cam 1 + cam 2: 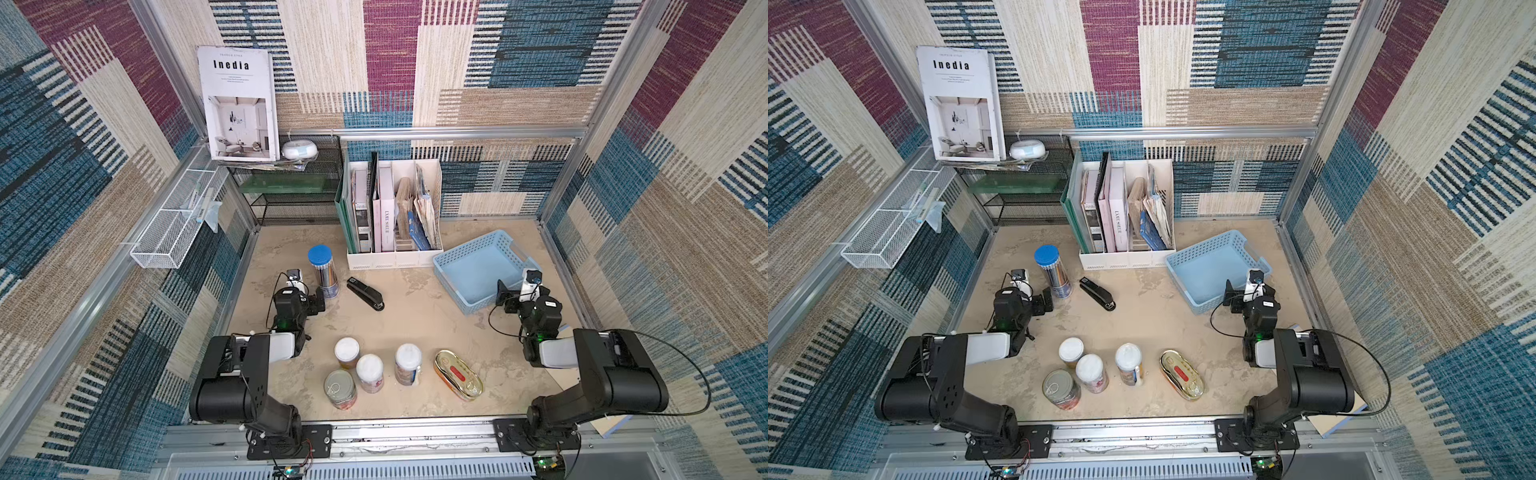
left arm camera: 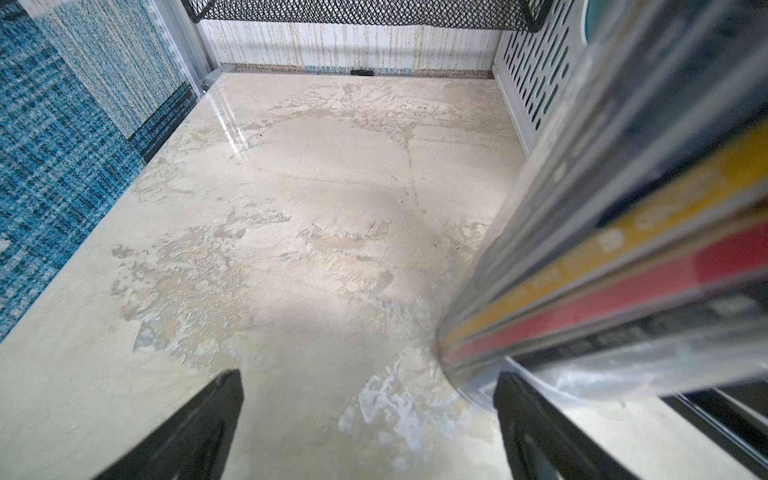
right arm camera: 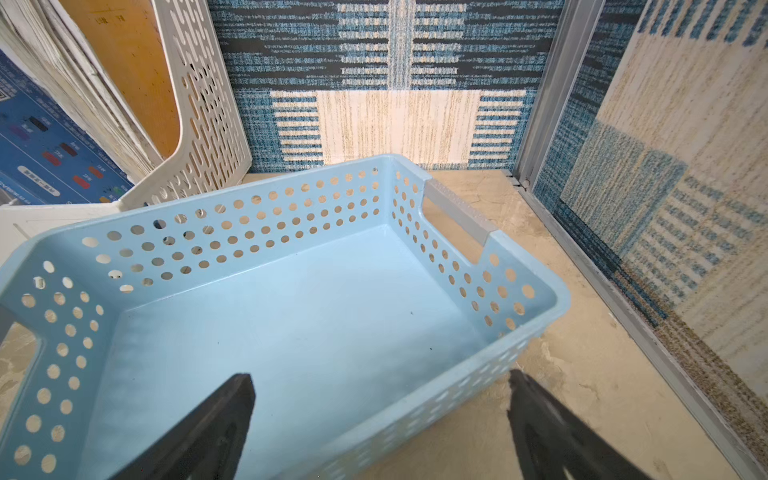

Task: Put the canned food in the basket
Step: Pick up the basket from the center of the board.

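Observation:
The canned food stands near the table's front in both top views: three slim white-lidded cans point(image 1: 347, 351) point(image 1: 369, 372) point(image 1: 408, 363), a wider steel pull-ring can point(image 1: 340, 388) point(image 1: 1061, 388) and a flat oval gold tin point(image 1: 458, 375) point(image 1: 1181, 374). The light blue basket point(image 1: 478, 270) point(image 1: 1212, 270) point(image 3: 291, 332) lies empty at the back right. My right gripper point(image 3: 379, 374) point(image 1: 515, 291) hovers open over the basket's near wall, holding nothing. My left gripper point(image 2: 369, 373) point(image 1: 320, 301) is open over bare table at the left, far from the cans.
A clear blue-capped pencil tube point(image 1: 325, 270) point(image 2: 623, 228) stands right beside my left gripper. A black stapler point(image 1: 365, 293) lies mid-table. A white file holder point(image 1: 392, 216) and a black mesh shelf point(image 1: 291, 195) line the back; a white wire basket point(image 1: 174, 224) hangs on the left wall.

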